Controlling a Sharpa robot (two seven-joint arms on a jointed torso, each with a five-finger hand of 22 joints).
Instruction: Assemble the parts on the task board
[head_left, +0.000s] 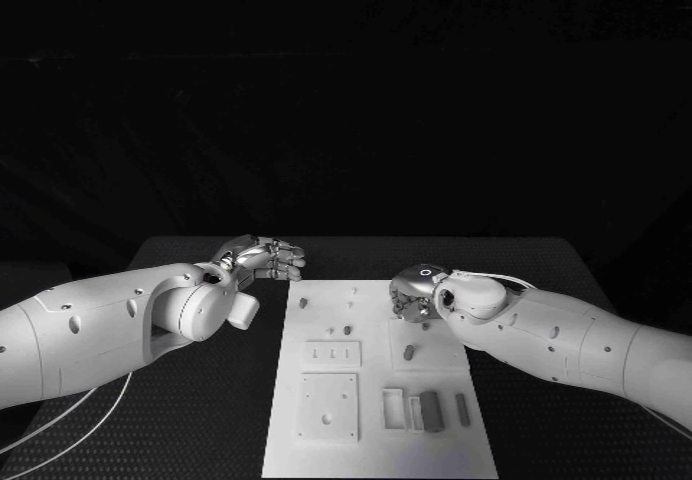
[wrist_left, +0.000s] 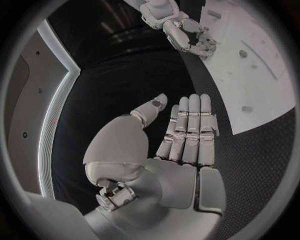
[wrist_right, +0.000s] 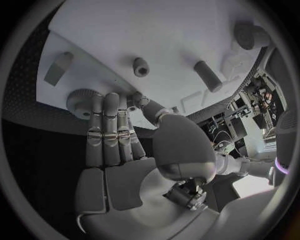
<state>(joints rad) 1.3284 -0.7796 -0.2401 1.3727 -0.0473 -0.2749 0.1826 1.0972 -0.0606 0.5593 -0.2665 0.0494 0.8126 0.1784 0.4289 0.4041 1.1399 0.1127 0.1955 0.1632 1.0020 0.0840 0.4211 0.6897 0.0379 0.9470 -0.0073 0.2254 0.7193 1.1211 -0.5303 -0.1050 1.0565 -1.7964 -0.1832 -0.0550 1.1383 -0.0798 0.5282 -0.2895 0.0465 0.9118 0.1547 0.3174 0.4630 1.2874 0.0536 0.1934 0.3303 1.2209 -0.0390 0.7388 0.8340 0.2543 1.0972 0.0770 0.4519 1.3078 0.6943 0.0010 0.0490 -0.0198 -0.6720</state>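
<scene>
The white task board (head_left: 378, 440) lies in the middle of the table, with small grey parts on it: a short peg (head_left: 411, 351) mid-board and several grey bars (head_left: 430, 410) near the front. My left hand (head_left: 263, 257) hovers off the board's far left corner; its palm (wrist_left: 181, 145) is flat, fingers straight and together, holding nothing. My right hand (head_left: 414, 295) is low over the board's far right area. Its fingers (wrist_right: 103, 125) stretch out beside a round grey part (wrist_right: 77, 101), with nothing gripped. A peg (wrist_right: 59, 67), a short cylinder (wrist_right: 141, 66) and a longer one (wrist_right: 208, 76) lie beyond them.
Two raised white plates (head_left: 329, 405) with holes sit on the board's left half. A larger grey cylinder (wrist_right: 252, 36) stands farther off on the board. Black table (head_left: 188, 420) surrounds the board on both sides. My right hand (wrist_left: 190, 37) is over the board's corner.
</scene>
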